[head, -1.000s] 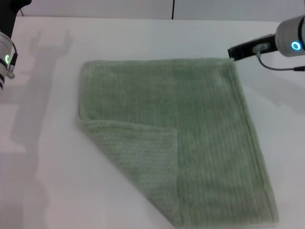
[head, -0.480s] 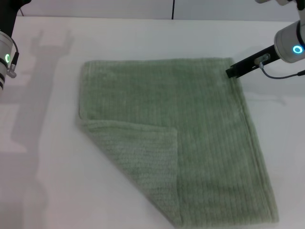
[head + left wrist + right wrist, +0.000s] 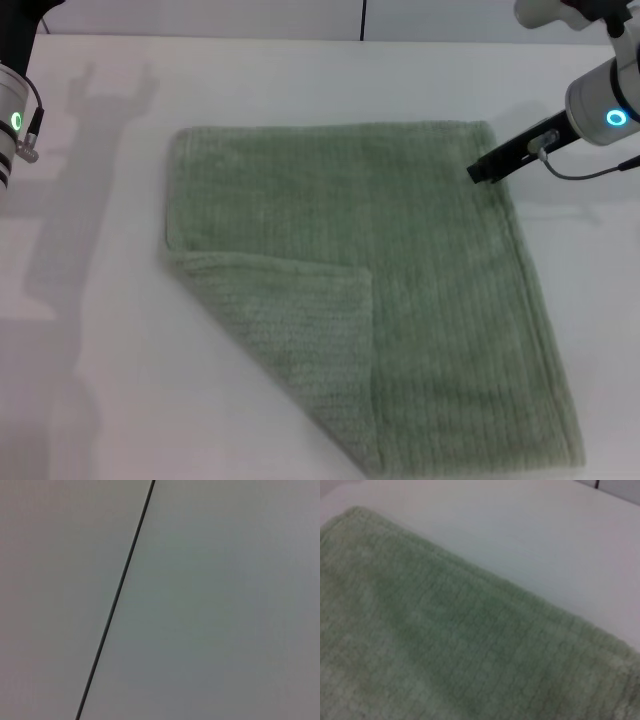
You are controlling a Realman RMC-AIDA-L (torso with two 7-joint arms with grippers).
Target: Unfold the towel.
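Right claw (image 3: 484, 168) hovering over towel's far right corner, grip state unreadable. Near to far: towel (image 3: 420, 300) lying on white counter (image 3: 90, 400), near-left corner (image 3: 290, 330) doubled over top; far half lying flat. Better target probably folded flap: pinch its edge, peel outward, low. Left claw parking far left, barely showing.

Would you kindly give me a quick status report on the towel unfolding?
Right gripper low over the towel's far right corner. Left arm parked at the left edge. Towel flat on the table, near left corner folded over. Nothing in the way.
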